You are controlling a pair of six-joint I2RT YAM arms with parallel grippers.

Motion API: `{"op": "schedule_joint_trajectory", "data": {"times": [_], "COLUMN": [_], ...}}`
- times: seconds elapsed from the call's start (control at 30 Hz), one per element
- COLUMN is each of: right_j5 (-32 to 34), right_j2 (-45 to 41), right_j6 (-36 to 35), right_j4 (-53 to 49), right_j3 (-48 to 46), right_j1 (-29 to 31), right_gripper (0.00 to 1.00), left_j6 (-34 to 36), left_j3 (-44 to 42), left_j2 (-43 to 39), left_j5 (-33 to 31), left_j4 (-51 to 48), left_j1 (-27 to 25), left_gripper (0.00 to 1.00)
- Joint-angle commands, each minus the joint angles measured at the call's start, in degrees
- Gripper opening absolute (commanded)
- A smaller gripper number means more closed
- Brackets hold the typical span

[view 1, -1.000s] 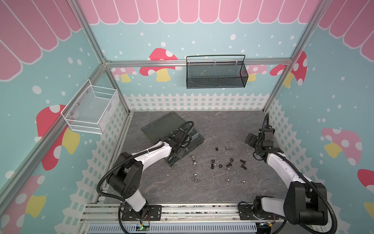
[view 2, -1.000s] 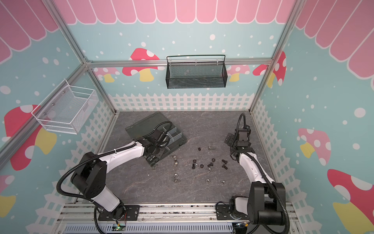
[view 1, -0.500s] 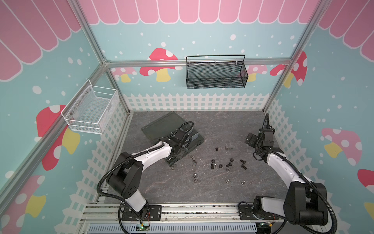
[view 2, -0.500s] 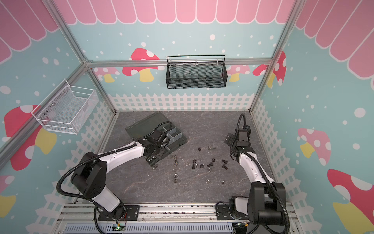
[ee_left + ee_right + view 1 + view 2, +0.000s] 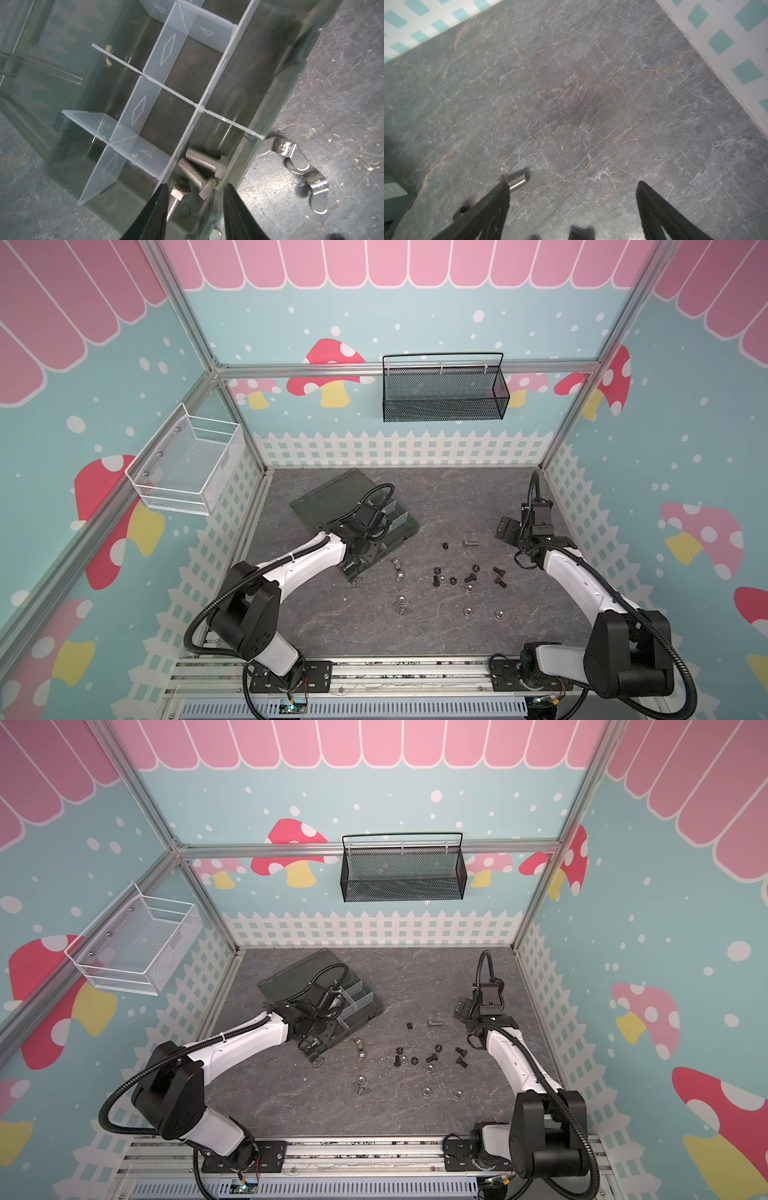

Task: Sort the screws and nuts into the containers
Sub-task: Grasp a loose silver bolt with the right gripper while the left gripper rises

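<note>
The left gripper (image 5: 196,186) hangs over the organiser box (image 5: 268,87) with its two fingers spread apart, and it pinches nothing. Just under the fingers three silver screws (image 5: 204,164) lie close together in one compartment (image 5: 220,141), the one along the box wall that faces the loose parts; one of these screws lies just beside a finger (image 5: 158,207). Outside this wall two winged nuts (image 5: 291,153) lie on the desk (image 5: 457,497), touching each other. In both top views the box lies in the left half of the desk, nearer to the far edge, and its lid (image 5: 332,502) is open flat toward the far left corner. The right gripper (image 5: 573,184) is near the right edge of the desk, its fingers spread wide with only the bare desk between them. A single silver screw (image 5: 517,181) lies near it, partly hidden behind one finger. The remaining black and silver screws and nuts (image 5: 469,576) are scattered in the middle of the desk, between the two arms.
</note>
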Motion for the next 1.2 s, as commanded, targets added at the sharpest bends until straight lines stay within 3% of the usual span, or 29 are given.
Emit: {"op": "schedule_joint_trajectory", "data": {"times": [0.0, 0.33, 0.6, 0.8, 1.17], "right_j5": [-1.1, -6.5, -9.2, -9.2, -9.9], "right_j2": [2.1, 12.5, 17.6, 20.3, 25.1], "right_j6": [2.1, 4.3, 7.0, 8.4, 7.6], "right_j4": [-3.3, -1.2, 1.6, 3.1, 4.4], "right_j3": [2.0, 5.3, 5.7, 5.8, 9.1], "right_j1": [2.9, 9.8, 11.3, 11.3, 11.3], "right_gripper": [0.93, 0.82, 0.79, 0.79, 0.78], "left_j6": [-3.0, -11.5, -14.3, -16.2, -16.5], "left_j3": [0.1, -5.7, -9.7, -10.1, -9.3], "left_j2": [-2.7, -9.3, -11.8, -10.4, -9.4], "left_j5": [-0.1, 0.7, 2.8, 6.0, 6.5], "left_j4": [1.7, 9.1, 14.3, 16.2, 16.6], "left_j1": [0.1, 0.1, 0.1, 0.1, 0.1], "left_gripper": [0.54, 0.99, 1.0, 1.0, 1.0]}}
